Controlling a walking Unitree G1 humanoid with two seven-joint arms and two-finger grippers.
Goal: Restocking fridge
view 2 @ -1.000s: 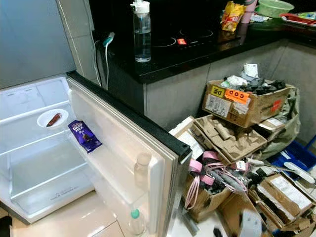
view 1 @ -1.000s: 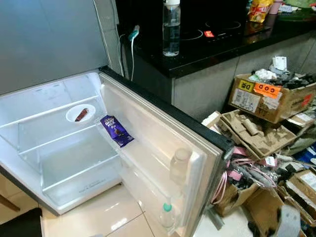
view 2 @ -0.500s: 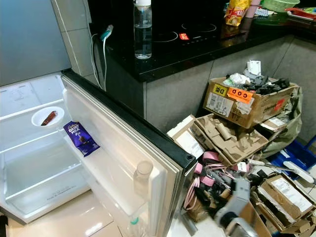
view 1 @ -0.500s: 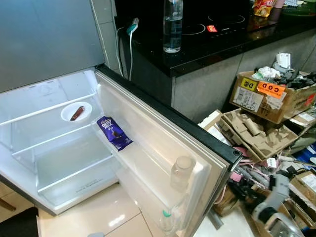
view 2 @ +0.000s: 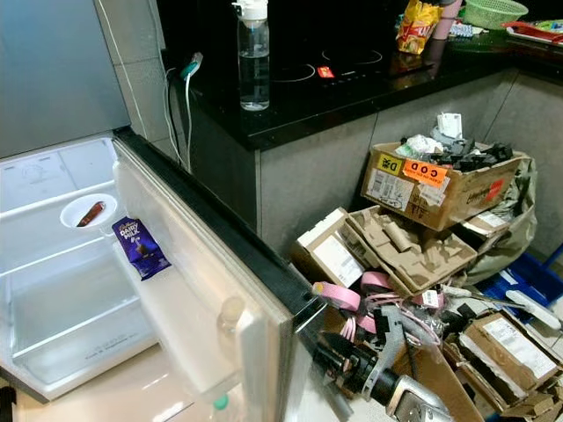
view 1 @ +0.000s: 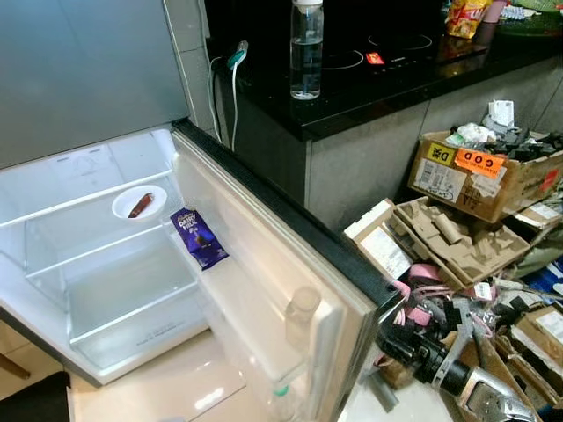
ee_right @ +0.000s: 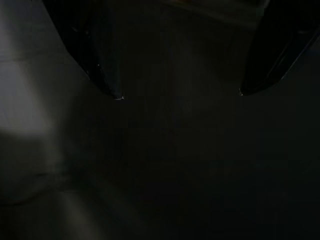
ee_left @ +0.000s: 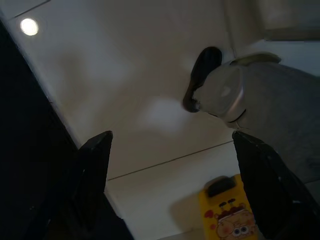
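Note:
The fridge stands open, its door (view 1: 264,237) swung out toward me. A purple chocolate bar (view 1: 198,238) leans in the upper door shelf. Two bottles stand lower in the door, one with a pale cap (view 1: 302,307) and one with a green cap (view 1: 280,391). On a fridge shelf a white bowl (view 1: 139,203) holds a brown stick. A clear water bottle (view 1: 305,48) is on the black counter. My right gripper (view 1: 398,346) is open, low beside the door's outer edge; whether it touches is unclear. My left gripper (ee_left: 172,137) hangs open over the floor tiles.
Cardboard boxes (view 1: 482,173) and egg trays (view 1: 449,233) pile up with pink tape rolls and cables on the floor right of the door. A snack bag (view 2: 415,26) lies on the counter (view 1: 378,88). A yellow packet (ee_left: 231,215) lies on the floor below my left gripper.
My right arm has risen into view at the lower right and reached toward the door's outer edge. The door has swung to a narrower angle. The camera has shifted slightly.

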